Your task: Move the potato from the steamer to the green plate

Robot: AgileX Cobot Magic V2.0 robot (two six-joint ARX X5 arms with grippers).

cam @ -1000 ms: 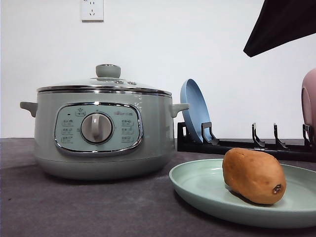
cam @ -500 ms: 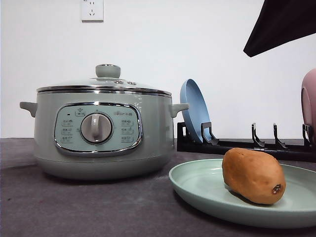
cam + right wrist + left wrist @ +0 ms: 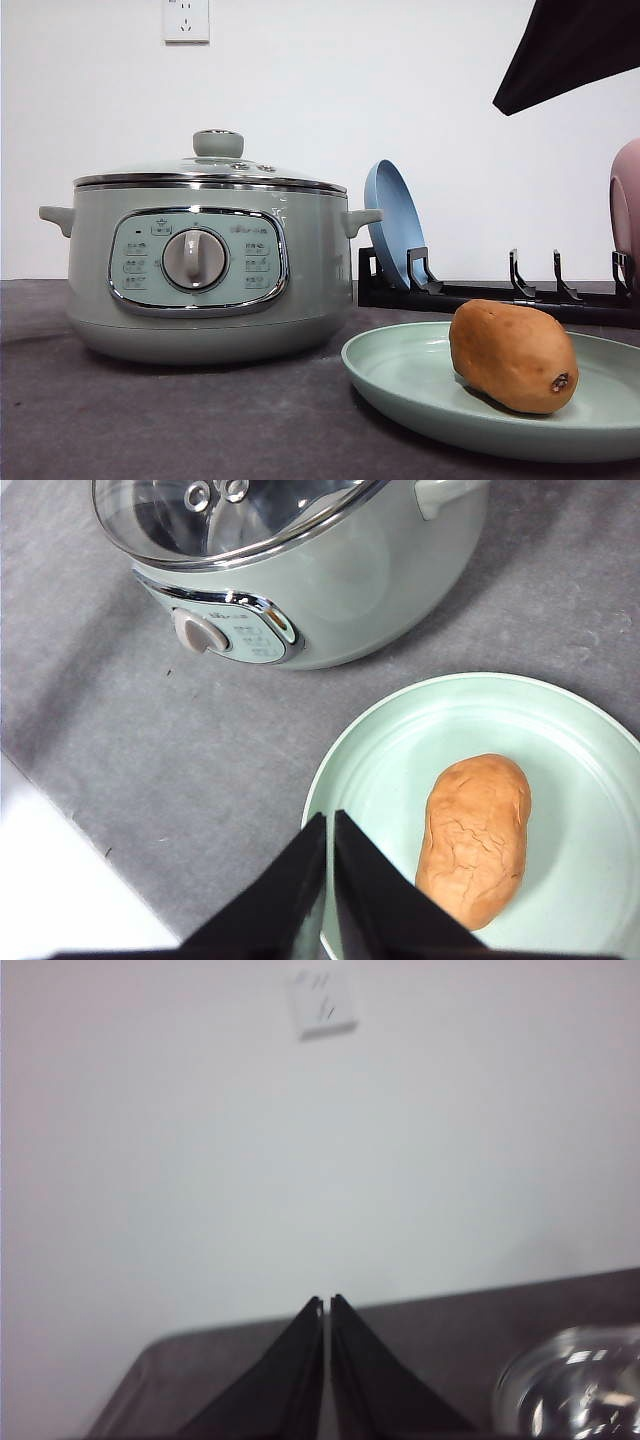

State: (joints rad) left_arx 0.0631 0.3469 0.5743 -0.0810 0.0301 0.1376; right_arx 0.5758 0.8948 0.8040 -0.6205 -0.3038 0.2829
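- Your right gripper (image 3: 328, 825) is hanging pinched together and empty above the wide pale mint-green plate (image 3: 560, 715); your left gripper (image 3: 327, 1308) is likewise pressed together.
- Nothing on the table is shifting across the last second: the oval orange-brown potato (image 3: 513, 356) is lying on that plate, beside the lidded sage-green steamer (image 3: 205, 265), so you're looking finished.

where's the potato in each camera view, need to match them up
Front view: the potato lies on the green plate, lower right, beside the steamer.
Right wrist view: the potato lies on the green plate, near the shut right gripper.
Left wrist view: not in it.
Shared landmark: the steamer's dial.
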